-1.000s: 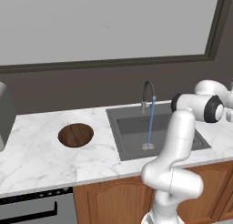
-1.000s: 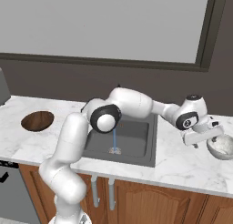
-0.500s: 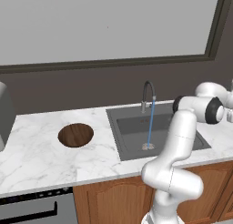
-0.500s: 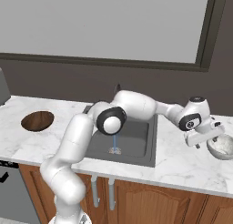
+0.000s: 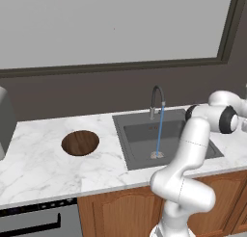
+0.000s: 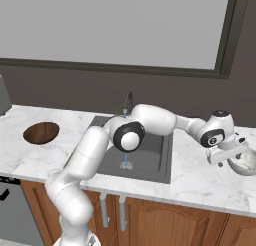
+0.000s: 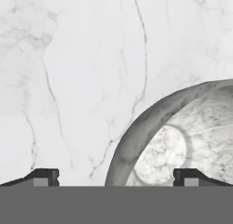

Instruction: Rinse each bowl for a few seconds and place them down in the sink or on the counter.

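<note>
Left of the sink (image 6: 150,162), well apart from it, the brown bowl (image 6: 41,132) sits upright on the counter (image 6: 195,180). Faucet (image 5: 156,100) at the sink's back edge is running, thin blue stream (image 5: 159,130) hitting the basin near the drain. Right of the sink, the grey-white bowl (image 6: 243,161) rests on the counter. Gripper (image 6: 231,154) hangs just over that bowl's near rim, fingers (image 7: 45,176) spread wide, one tip over the bowl, one outside, holding nothing.

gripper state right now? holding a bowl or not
Gripper: open, holding nothing; its fingertips straddle the rim of the pale grey-white bowl on the counter.
</note>
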Robot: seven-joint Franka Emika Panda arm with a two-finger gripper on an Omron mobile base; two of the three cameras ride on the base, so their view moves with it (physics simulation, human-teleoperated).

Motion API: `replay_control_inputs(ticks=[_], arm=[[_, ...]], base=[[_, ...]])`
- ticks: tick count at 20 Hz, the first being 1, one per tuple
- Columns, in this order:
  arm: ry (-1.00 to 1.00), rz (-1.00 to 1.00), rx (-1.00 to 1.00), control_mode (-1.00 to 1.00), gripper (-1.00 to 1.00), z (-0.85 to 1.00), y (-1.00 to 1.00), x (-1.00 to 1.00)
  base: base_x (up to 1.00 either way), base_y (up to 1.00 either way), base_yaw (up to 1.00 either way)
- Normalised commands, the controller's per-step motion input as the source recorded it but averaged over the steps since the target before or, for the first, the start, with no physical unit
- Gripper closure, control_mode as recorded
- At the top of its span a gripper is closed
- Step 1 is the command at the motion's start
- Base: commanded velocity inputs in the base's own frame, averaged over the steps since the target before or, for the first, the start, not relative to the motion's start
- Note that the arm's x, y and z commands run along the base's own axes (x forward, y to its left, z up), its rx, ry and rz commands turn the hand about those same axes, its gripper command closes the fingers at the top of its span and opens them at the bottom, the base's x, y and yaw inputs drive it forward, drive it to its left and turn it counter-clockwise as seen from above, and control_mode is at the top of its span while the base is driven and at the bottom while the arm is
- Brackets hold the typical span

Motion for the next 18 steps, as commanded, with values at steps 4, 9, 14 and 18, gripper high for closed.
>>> replay_control_inputs(ticks=[4, 9, 14, 18], arm=[[0.02, 0.04, 0.03, -1.00, -1.00, -0.16, -0.18, 0.07], [0.01, 0.01, 0.00, -1.00, 1.00, -0.11, -0.01, 0.02], [-0.01, 0.01, -0.03, -1.00, 1.00, -0.01, 0.06, -0.30], [-0.08, 0.13, -0.16, -1.00, 1.00, 0.00, 0.48, -0.52]], base=[[0.00, 0.00, 0.00], [0.00, 0.00, 0.00], [0.00, 0.00, 0.00], [0.00, 0.00, 0.00]])
